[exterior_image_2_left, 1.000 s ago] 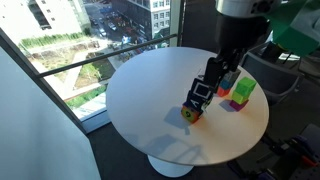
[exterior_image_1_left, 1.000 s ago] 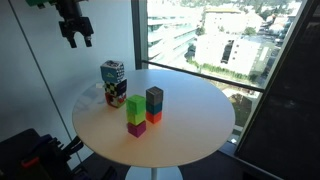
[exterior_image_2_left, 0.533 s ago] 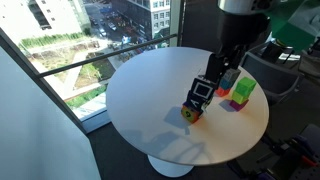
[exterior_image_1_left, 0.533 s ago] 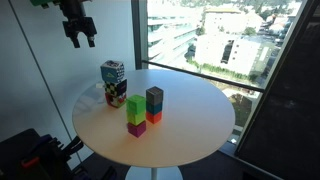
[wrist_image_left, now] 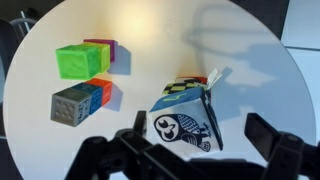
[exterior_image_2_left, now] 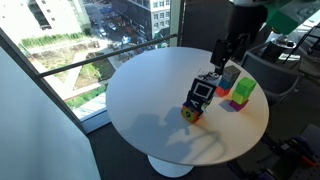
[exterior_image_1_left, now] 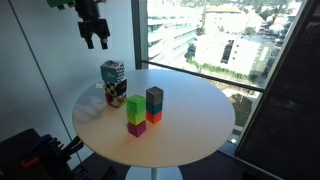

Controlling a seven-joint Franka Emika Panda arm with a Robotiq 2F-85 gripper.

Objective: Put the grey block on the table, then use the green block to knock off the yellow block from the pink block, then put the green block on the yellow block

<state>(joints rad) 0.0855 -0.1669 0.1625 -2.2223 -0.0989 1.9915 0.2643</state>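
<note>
Table (wrist_image_left: 200,45) carries patterned box (wrist_image_left: 188,122), markings illegible.

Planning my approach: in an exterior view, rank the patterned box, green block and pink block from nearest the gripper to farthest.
1. patterned box, almost under the gripper.
2. green block, top of its stack.
3. pink block, bottom of that stack.

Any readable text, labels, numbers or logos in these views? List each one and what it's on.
Readable text: none in any view.
Tall multicoloured patterned box: the wrist view shows a black-and-white figure and checker print but no legible words; it is too small to read in both exterior views.
Small cubes, such as the lime-green block and the dark-grey block: no lettering that can be made out.
</note>
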